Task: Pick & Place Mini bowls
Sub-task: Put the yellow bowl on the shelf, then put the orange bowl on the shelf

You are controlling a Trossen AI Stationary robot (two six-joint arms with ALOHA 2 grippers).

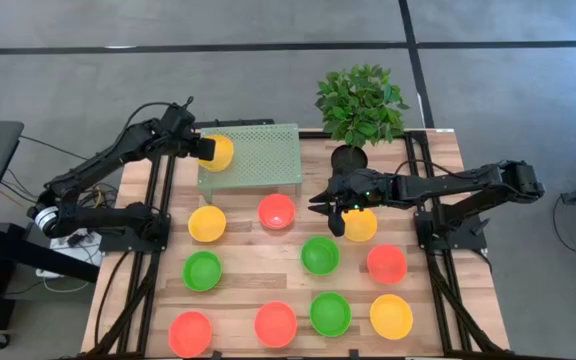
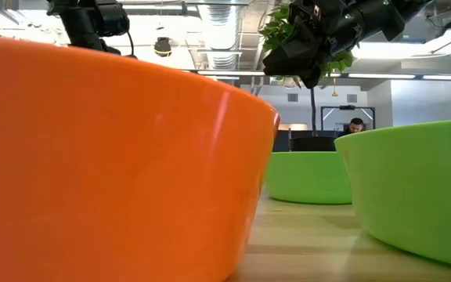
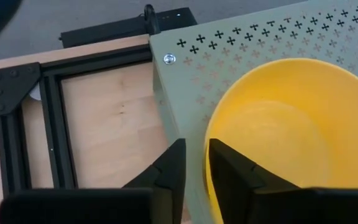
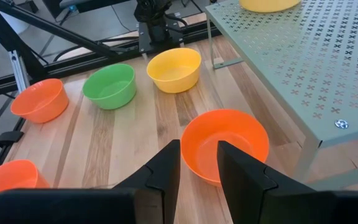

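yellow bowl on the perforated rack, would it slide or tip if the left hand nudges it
The glossy yellow plastic bowl sits on the pale green perforated metal rack, so it would probably slide easily. Its thin wall suggests it is light. The left hand straddles its rim, so a nudge there might tip it rather than shift it.

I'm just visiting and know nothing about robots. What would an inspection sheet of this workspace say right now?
Surface: wooden table with black frame rails.
Job's things: yellow bowl on the perforated rack; ten more mini bowls on the wood, yellow, red and green, including a red bowl.
Clutter: potted plant at the far edge.
Grippers: left gripper straddling the yellow bowl's rim, fingers not clamped on it; right gripper open, empty, above the table.
Cables: bundle left of the table.
Surroundings: a person in the room behind.
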